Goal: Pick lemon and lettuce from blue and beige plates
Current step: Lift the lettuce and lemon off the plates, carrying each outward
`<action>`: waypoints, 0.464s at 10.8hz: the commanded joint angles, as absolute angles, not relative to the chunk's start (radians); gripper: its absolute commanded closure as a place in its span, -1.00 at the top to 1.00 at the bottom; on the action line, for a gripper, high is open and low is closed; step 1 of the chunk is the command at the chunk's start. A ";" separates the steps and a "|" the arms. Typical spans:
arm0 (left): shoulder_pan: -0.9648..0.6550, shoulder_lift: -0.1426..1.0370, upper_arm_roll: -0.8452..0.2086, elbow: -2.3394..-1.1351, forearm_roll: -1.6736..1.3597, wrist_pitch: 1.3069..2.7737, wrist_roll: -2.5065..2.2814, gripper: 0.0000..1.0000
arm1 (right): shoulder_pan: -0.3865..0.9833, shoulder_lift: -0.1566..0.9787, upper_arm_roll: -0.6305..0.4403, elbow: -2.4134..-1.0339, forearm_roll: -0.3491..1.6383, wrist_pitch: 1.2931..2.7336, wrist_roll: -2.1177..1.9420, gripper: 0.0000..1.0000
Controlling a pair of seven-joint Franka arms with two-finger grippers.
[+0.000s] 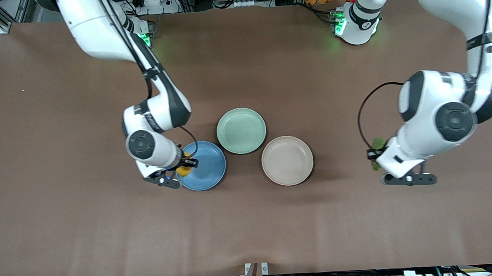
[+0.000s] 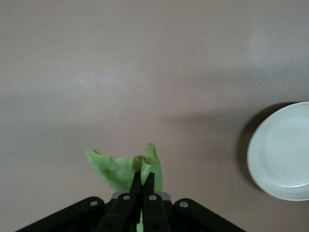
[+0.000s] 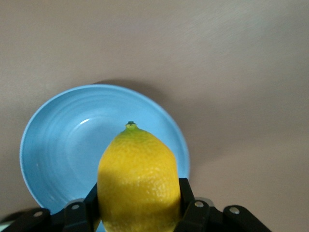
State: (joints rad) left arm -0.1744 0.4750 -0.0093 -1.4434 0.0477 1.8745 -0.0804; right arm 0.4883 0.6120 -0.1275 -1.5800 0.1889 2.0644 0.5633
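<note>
My right gripper (image 1: pixel 187 164) is shut on a yellow lemon (image 1: pixel 183 170) and holds it over the edge of the blue plate (image 1: pixel 207 167). In the right wrist view the lemon (image 3: pixel 139 179) sits between the fingers above the blue plate (image 3: pixel 63 145). My left gripper (image 1: pixel 373 153) is shut on a green lettuce leaf (image 1: pixel 377 144) and holds it above the bare table toward the left arm's end, apart from the beige plate (image 1: pixel 287 160). In the left wrist view the lettuce (image 2: pixel 123 169) sticks out past the closed fingers.
A pale green plate (image 1: pixel 241 130) stands between the blue and beige plates, farther from the front camera; all three plates hold nothing. A pale plate (image 2: pixel 282 152) shows at the edge of the left wrist view. Brown table surface (image 1: pixel 108 237) lies all around.
</note>
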 commanded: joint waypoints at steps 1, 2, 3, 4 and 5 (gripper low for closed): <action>-0.102 0.445 -0.020 -1.462 0.063 1.849 0.059 -1.00 | 0.395 0.528 -0.115 -1.571 0.173 1.917 0.450 -0.79; -0.078 0.446 -0.020 -1.462 0.063 1.848 0.093 -1.00 | 0.358 0.508 -0.115 -1.572 0.172 1.870 0.386 -0.79; -0.069 0.446 -0.020 -1.462 0.063 1.848 0.113 -1.00 | 0.322 0.506 -0.118 -1.575 0.135 1.849 0.350 -0.79; -0.069 0.451 -0.020 -1.462 0.058 1.848 0.110 -0.93 | 0.295 0.508 -0.120 -1.580 0.083 1.844 0.316 -0.79; -0.071 0.451 -0.021 -1.462 0.051 1.848 0.095 -0.01 | 0.261 0.511 -0.120 -1.580 0.074 1.844 0.270 -0.79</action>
State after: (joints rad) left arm -0.0675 0.4680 -0.0106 -1.4473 0.0477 1.8617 0.0983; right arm 0.2992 0.5202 -0.1319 -1.5614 0.1065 1.8483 0.3210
